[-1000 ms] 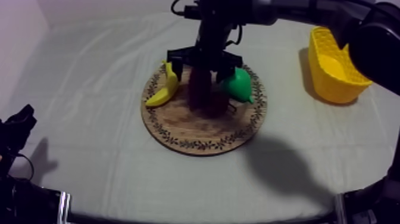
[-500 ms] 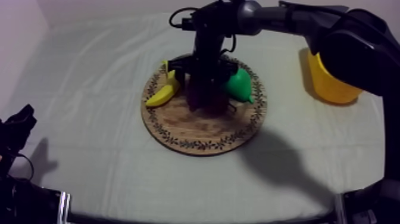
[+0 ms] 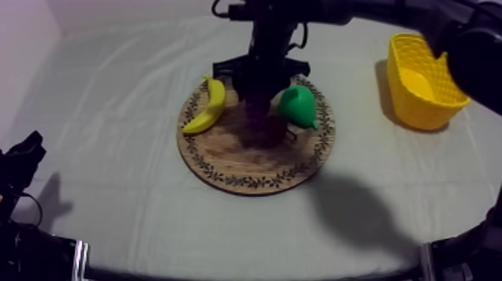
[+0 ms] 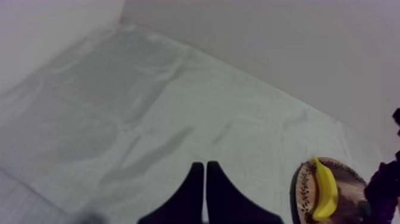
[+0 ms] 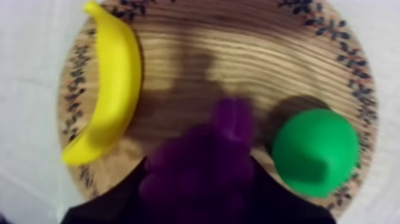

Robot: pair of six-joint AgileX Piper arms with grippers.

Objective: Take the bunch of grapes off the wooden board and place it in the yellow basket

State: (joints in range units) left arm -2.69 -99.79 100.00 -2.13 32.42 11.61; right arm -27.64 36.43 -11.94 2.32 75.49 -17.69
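The worktop [image 3: 112, 112] is carrying a board [image 3: 246, 168] at its centre and a basket [image 3: 418, 105] at 2 o'clock. On the board a banana [image 3: 208, 106] is lying at 10 o'clock and a pear [image 3: 299, 107] at 2. The right gripper [image 3: 259, 101] is clamping its fingers on the grapes [image 5: 199, 170] over the board's middle. The left gripper [image 4: 204, 179] is resting at 8 o'clock, fingers together.

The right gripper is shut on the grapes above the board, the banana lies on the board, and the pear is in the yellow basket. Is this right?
No. The pear lies on the wooden board, not in the yellow basket, as the right wrist view shows. The rest is right.
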